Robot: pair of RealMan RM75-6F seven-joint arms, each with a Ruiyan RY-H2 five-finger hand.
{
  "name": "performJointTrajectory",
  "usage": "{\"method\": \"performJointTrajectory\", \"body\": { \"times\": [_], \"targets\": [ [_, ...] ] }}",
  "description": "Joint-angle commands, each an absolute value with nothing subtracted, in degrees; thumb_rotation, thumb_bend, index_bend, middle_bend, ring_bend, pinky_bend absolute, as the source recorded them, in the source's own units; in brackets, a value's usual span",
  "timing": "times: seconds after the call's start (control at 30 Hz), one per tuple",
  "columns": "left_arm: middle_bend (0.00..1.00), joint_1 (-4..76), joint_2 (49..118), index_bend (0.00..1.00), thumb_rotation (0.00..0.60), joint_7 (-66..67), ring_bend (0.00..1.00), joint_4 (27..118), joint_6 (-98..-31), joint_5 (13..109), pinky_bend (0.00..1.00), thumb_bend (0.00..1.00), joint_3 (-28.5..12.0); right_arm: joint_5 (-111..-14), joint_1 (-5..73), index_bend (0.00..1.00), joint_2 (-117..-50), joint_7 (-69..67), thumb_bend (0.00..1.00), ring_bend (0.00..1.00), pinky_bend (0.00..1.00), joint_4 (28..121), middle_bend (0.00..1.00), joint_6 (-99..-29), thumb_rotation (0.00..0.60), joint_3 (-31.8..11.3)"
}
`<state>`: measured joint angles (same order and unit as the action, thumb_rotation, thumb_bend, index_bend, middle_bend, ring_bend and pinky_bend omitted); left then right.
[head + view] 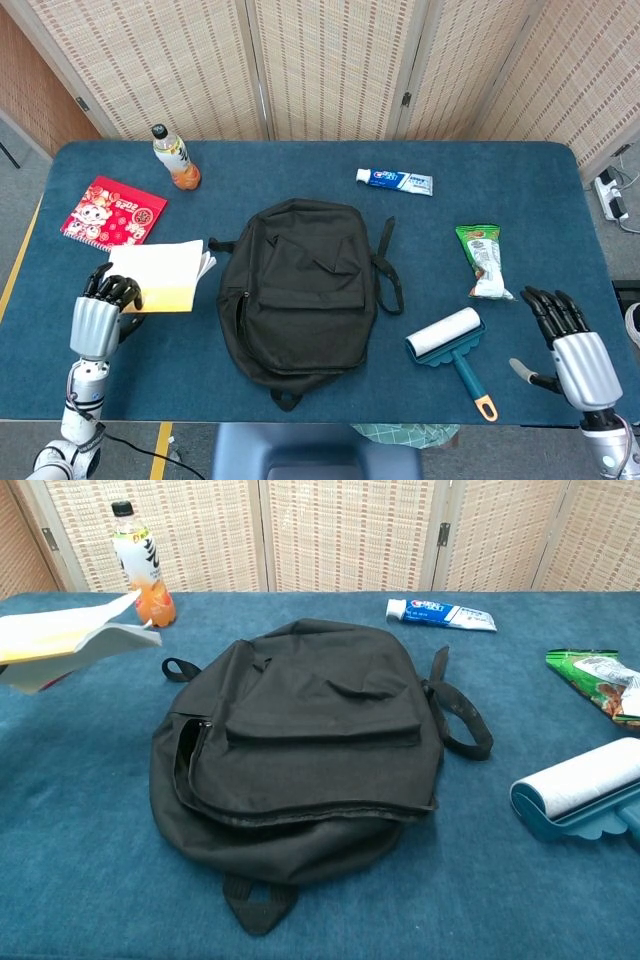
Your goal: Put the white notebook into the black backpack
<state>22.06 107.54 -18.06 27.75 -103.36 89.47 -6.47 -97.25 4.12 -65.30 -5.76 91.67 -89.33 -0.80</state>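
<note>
Risk of slipping: white notebook (158, 276) lifted off the bench near its left edge, just beside the black backpack (298, 290), pinched at one corner only by the left hand (98, 318), pages fanning loose. Side zip (185, 755) gaping narrowly, likely to snag floppy pages. Right hand (570, 345) moving in from the right edge, fingers (548, 305) apart, holding nothing

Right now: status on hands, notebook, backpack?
Left hand holds white notebook, lifted off the table. Right hand open, empty, beside lint roller. Black backpack lies flat, side zipper partly open. Nothing between notebook and bag.
</note>
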Motion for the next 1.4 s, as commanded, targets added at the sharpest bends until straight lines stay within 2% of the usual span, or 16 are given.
{"method": "performJointTrajectory", "body": {
  "times": [0.03,0.17,0.3,0.63,1.03,1.4],
  "targets": [
    [0.58,22.86,106.42,0.74,0.6,-17.87,0.47,29.72,-107.03,91.95,0.27,0.5,-5.44,-98.89,6.48,0.05,-65.65,-3.77,0.2,0.12,0.07,93.36,0.13,-85.66,0.6,-0.05],
    [0.59,23.6,105.36,0.74,0.6,-16.74,0.47,32.2,-110.06,94.44,0.27,0.49,-4.32,-100.48,10.21,0.1,-66.76,-1.77,0.2,0.13,0.07,95.69,0.16,-79.78,0.6,0.45],
    [0.59,24.33,103.93,0.74,0.6,-14.72,0.47,36.04,-111.99,96.9,0.27,0.5,-3.16,-100.88,15.28,0.15,-69.75,0.2,0.2,0.16,0.2,97.88,0.18,-71.95,0.6,0.19],
    [0.59,25.13,100.18,0.74,0.6,-9.68,0.47,44.83,-113.42,101.53,0.27,0.49,-1.02,-95.2,25.01,0.19,-79.87,5.6,0.2,0.17,0.2,98.37,0.19,-56.84,0.6,-2.38],
    [0.59,25.11,99.03,0.74,0.6,-8.7,0.47,47.17,-112.42,102.23,0.27,0.49,-1.41,-87.29,31.15,0.21,-88.47,11.43,0.22,0.17,0.2,93.68,0.2,-50.68,0.6,-5.76],
    [0.59,24.86,98.83,0.74,0.6,-8.46,0.47,47.66,-112.32,102.66,0.27,0.49,-1.76,-83.0,33.05,0.22,-85.79,13.3,0.3,0.17,0.2,95.55,0.2,-50.5,0.6,-6.81]
  ]
}}
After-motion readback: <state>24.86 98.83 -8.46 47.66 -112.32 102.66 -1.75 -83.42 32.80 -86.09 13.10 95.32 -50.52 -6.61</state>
